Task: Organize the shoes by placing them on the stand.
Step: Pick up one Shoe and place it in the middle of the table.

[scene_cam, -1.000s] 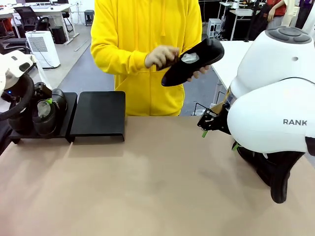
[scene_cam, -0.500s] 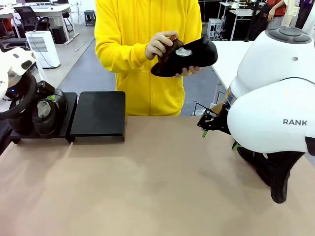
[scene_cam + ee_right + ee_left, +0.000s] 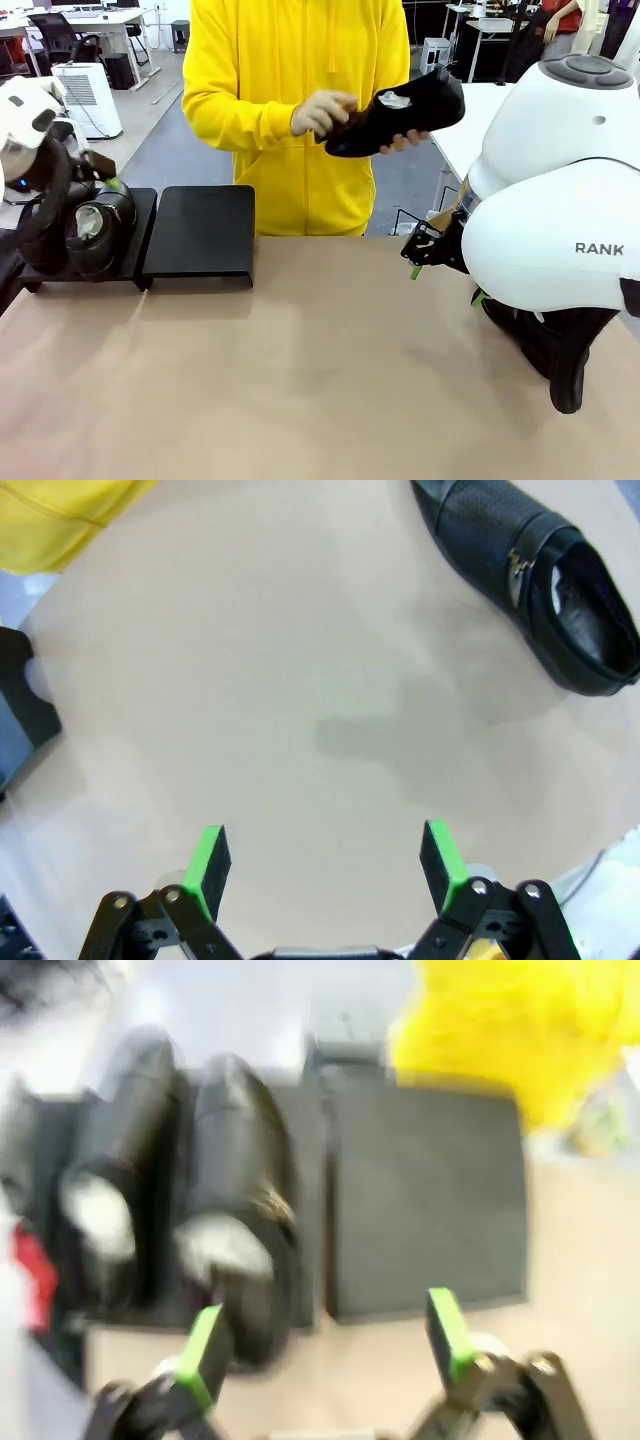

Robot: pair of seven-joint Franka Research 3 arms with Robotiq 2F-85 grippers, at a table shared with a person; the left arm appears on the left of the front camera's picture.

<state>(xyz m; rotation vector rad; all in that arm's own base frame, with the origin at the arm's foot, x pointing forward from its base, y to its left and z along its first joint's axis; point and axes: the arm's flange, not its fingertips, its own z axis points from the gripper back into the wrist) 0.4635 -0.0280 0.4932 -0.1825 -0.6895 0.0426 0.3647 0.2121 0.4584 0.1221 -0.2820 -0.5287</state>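
I am holding my left end effector (image 3: 322, 1345) open, its green pads standing wide apart with nothing between them, above the near edge of the stand (image 3: 425, 1200). The wrist view is blurring, but I am making out two shoes (image 3: 235, 1210) sitting side by side on the stand's left platform (image 3: 142, 215), with white stuffing showing in their openings. The right platform (image 3: 200, 232) is lying just beside it, the two edges nearly touching.

Across the worktop (image 3: 300, 370) a person (image 3: 290, 60) in a yellow hoodie is holding a third shoe (image 3: 405, 105) up in the air at chest height, well apart from the stand. One hand (image 3: 405, 143) is supporting it from beneath, and the other hand (image 3: 320, 112) is pressing at its lower end. I cannot tell what that hand is holding.

I am keeping my right end effector (image 3: 325, 865) open too, gripping nothing and hanging over bare worktop. A fourth shoe (image 3: 530, 570) is standing on its sole on the worktop, well apart from my pads, its buckle catching the light.
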